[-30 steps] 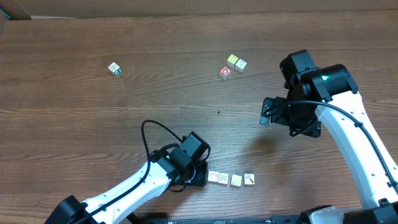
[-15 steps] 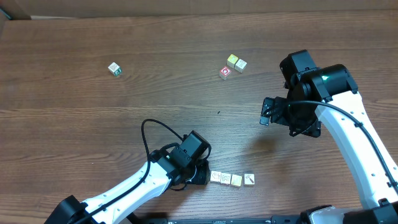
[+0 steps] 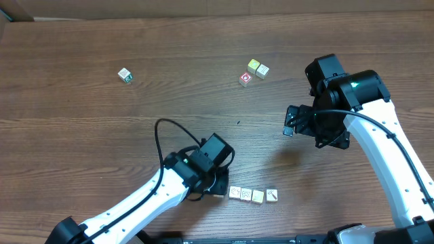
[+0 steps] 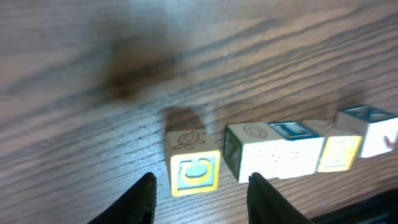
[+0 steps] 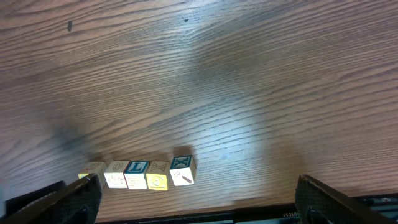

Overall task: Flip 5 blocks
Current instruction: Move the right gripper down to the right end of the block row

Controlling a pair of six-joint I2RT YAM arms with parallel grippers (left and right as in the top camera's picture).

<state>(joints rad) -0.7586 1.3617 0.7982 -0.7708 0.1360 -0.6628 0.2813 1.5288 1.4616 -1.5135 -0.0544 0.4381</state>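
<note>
Blocks (image 5: 137, 173), five in a row near the front edge of the table (image 3: 81, 135), the middle three touching, a block (image 4: 193, 169) just apart at each end. Above the left end block, left gripper (image 4: 200, 190) parted, not clamping. Farther off, right gripper (image 5: 199, 186) spread wide, holding nothing.

Blue L on back of third block (image 5: 137, 167); blue X on back of right end block (image 5: 181, 162); rest illegible.
</note>
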